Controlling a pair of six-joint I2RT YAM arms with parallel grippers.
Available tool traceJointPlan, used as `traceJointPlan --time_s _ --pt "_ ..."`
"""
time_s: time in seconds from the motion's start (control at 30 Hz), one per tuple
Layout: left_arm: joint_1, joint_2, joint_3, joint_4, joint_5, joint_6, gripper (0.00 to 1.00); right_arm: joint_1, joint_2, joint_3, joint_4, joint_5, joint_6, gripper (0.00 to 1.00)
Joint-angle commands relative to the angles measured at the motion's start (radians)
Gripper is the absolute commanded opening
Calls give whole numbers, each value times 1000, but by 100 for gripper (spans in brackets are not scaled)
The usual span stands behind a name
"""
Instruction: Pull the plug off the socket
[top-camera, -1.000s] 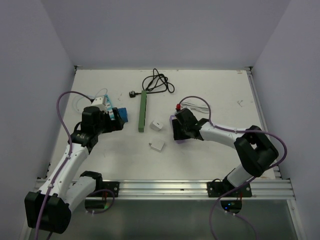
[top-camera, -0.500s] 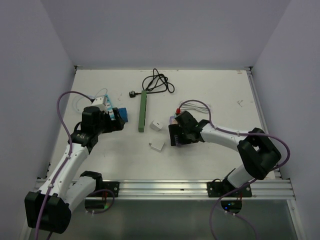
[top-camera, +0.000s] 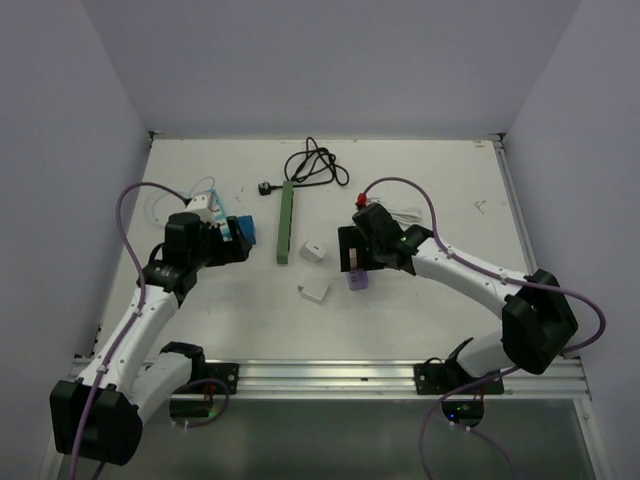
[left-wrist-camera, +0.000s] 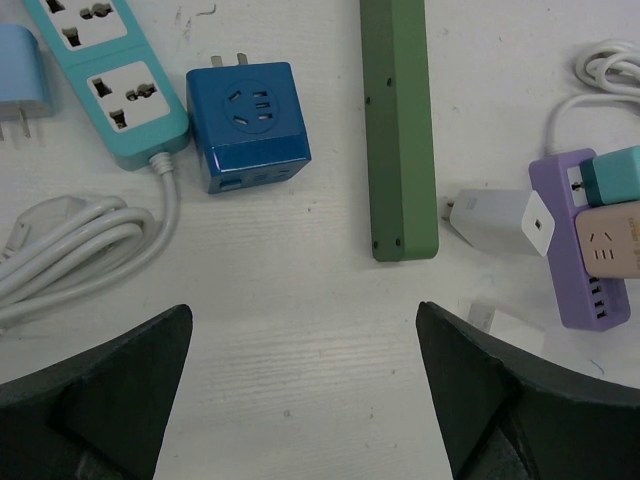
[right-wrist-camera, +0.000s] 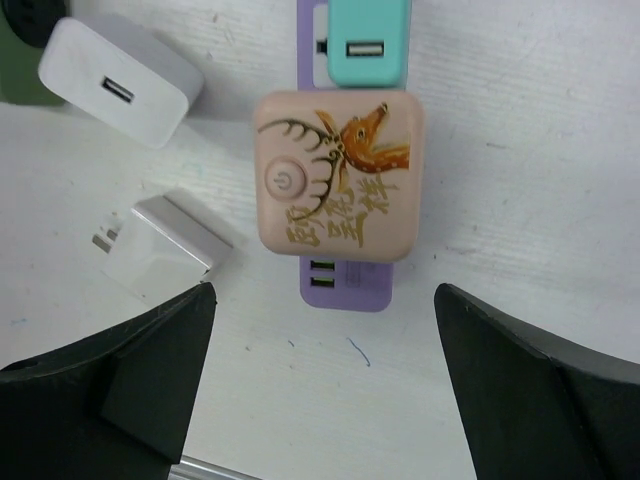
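Evidently, the pink plug (right-wrist-camera: 338, 175) was seen seated on the purple socket strip (right-wrist-camera: 345, 285), unpulled, while the right end effector (right-wrist-camera: 320, 392) above it and the left end effector (left-wrist-camera: 305, 400) were spread, empty.

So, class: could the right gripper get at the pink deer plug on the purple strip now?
Probably yes: the right gripper hangs open straight above the pink plug with nothing between.

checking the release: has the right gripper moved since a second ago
Yes. Against the fixed green strip, the right gripper has shifted slightly toward it and away from the near edge, uncovering the purple power strip.
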Motion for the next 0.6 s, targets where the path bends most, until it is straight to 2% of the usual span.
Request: traceJointPlan --time_s 0.0,0.2,0.37,0.5,0.57 --pt "11 5 -10 58 49 -3 98 1 31 82 -21 54 -19 95" --pt "5 12 -47 87 133 -94 98 -7 97 135 -8 66 -23 93" --pt "-50 -11 -58 108 118 -206 97 -13 132 136 -3 83 -11 91" --pt "-222 -2 -36 121 17 -282 96 -14 120 76 38 87 7 89" --pt "-268 24 -38 148 6 -325 96 -14 117 53 57 83 6 86"
